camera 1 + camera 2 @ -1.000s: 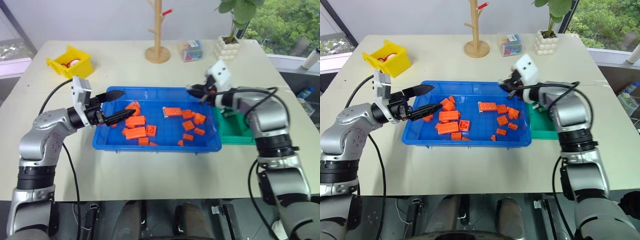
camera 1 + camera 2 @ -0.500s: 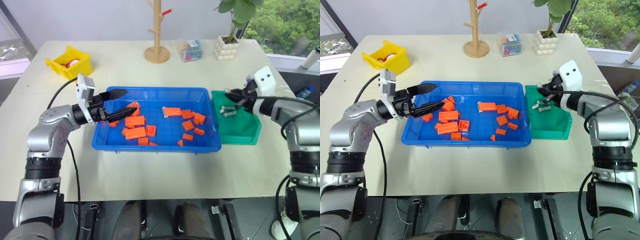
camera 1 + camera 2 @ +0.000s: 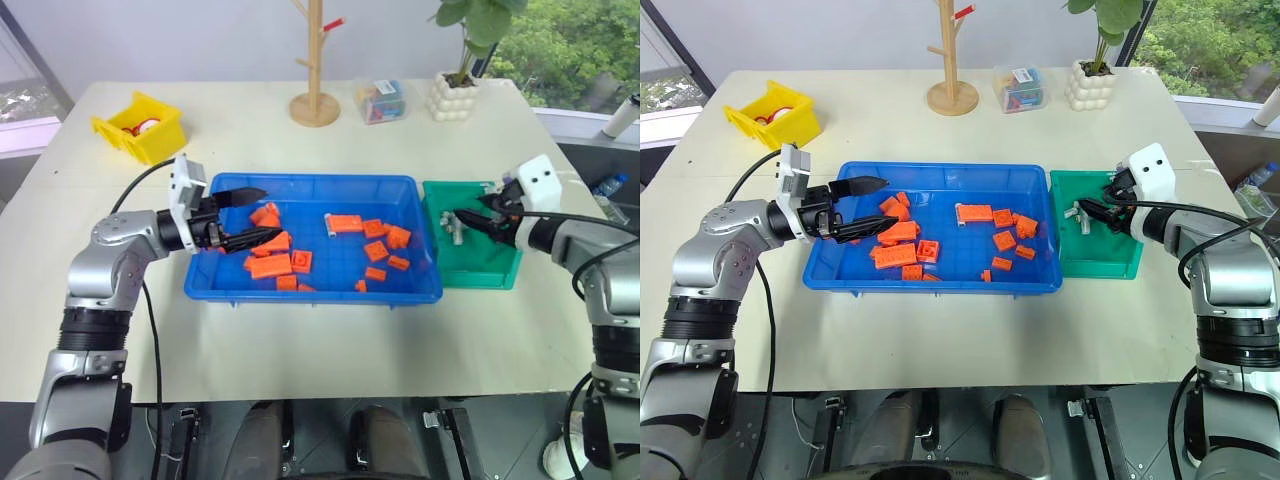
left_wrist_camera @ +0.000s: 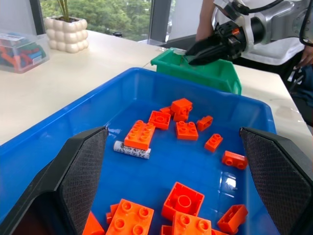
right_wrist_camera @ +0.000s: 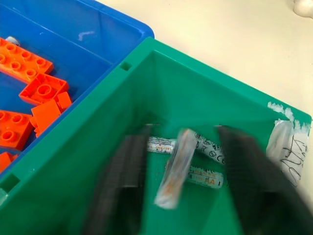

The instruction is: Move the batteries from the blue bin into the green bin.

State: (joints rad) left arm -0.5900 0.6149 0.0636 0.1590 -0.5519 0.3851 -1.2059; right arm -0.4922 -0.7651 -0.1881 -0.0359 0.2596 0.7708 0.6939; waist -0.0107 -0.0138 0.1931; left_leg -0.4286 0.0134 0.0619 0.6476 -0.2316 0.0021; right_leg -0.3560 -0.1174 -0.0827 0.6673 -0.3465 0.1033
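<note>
While one battery (image 4: 132,149) lies in the blue bin (image 3: 310,290) half tucked under an orange brick (image 4: 143,134), the main risk is a bad pick there. Closing on it where the brick overlaps could lift brick and battery together, or squeeze the round cell so that it rolls off between the other bricks (image 3: 272,265). In my judgement the jaws need to come down on the bare end of the cell, well away from the brick.

At centre right of the left eye view, the right gripper (image 3: 468,221) hangs over the green bin (image 3: 497,275). Its fingers (image 5: 122,181) stand parted and grasp nothing. Between them, in the right wrist view, a battery (image 5: 175,169) shows blurred and tilted, seemingly just let go and dropping, with three more batteries (image 5: 195,161) lying on the bin floor beneath. It could strike those and bounce, though the bin walls look high enough to keep it in. A finger pulled away carelessly might also catch the bin rim and shift the bin.

At centre left, the left gripper (image 3: 245,214) reaches level over the left end of the blue bin. Its fingers (image 4: 73,181) are spread wide and empty, touching no brick that I can see.
</note>
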